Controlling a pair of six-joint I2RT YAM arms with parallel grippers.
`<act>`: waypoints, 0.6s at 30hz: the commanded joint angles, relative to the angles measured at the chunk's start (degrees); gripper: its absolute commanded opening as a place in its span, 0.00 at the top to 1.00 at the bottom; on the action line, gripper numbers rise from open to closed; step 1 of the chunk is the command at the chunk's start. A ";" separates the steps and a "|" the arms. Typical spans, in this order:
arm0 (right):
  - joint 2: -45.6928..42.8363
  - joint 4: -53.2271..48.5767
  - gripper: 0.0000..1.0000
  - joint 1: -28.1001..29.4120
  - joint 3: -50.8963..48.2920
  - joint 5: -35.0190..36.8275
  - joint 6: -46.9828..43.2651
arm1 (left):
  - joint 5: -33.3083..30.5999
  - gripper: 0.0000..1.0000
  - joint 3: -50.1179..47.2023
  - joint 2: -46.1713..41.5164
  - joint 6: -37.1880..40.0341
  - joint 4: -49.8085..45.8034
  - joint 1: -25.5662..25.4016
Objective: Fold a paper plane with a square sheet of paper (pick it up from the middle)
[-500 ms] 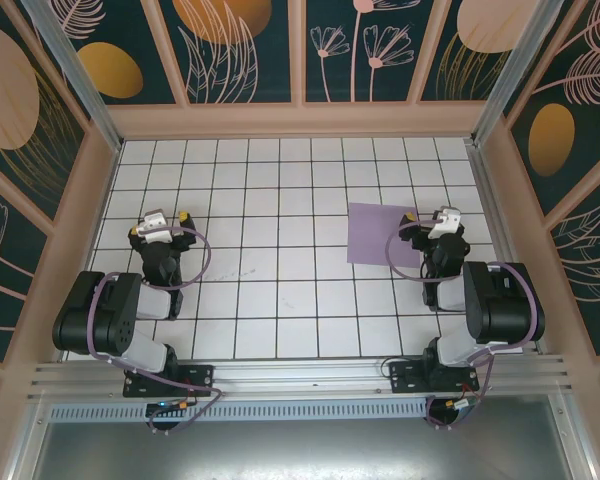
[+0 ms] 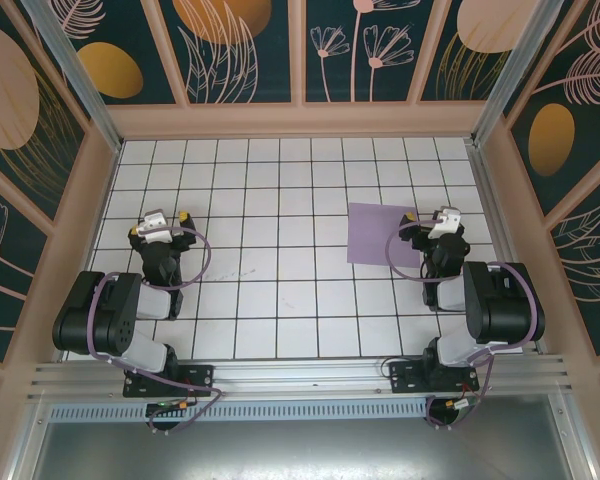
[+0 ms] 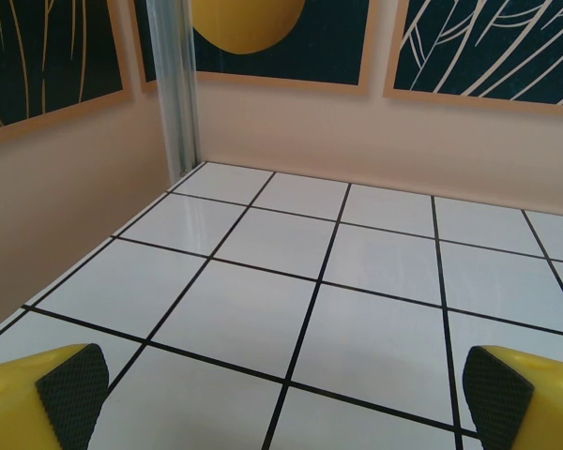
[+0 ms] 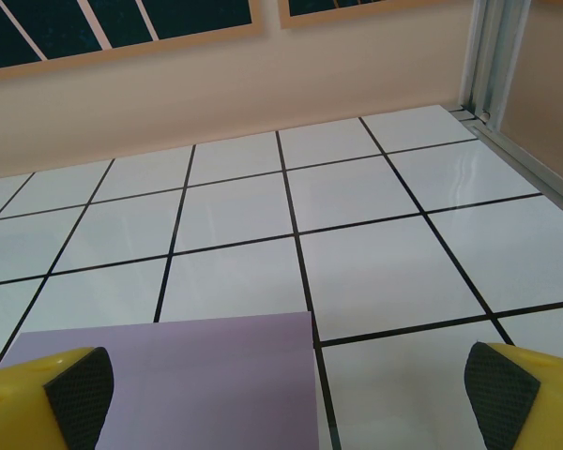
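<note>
paper sheet [image 2: 380,233] flat on table [image 2: 280,200], right tool [image 2: 438,220] just beside it

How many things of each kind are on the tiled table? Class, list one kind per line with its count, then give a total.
Robot arms: 2 (left arm, right arm)
Square sheet of paper, lavender: 1
Total: 3

Robot test cell, gridded white table [image 2: 280,200], leaf-print panel walls [image 2: 245,60] (aluminium posts [image 2: 71,70])

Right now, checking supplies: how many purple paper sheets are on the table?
1: the flat pale lavender square sheet of paper, right of centre, its edge beneath the right gripper.
</note>
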 commanded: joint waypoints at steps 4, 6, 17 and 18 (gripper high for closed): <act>0.33 1.76 0.01 -0.42 0.20 -1.10 -0.85 | -0.19 0.01 0.71 0.35 -0.15 0.81 0.40; 0.33 1.76 0.01 -0.43 0.19 -1.09 -0.87 | -0.26 0.01 0.70 0.38 -0.15 0.87 0.41; -6.78 -9.98 0.01 -0.05 3.72 -1.17 -1.45 | -2.40 0.02 0.15 -2.20 -0.84 -0.57 0.32; -9.08 -14.25 0.01 0.02 5.51 -0.18 -1.21 | -2.06 0.01 -0.43 -1.76 -0.13 1.51 0.23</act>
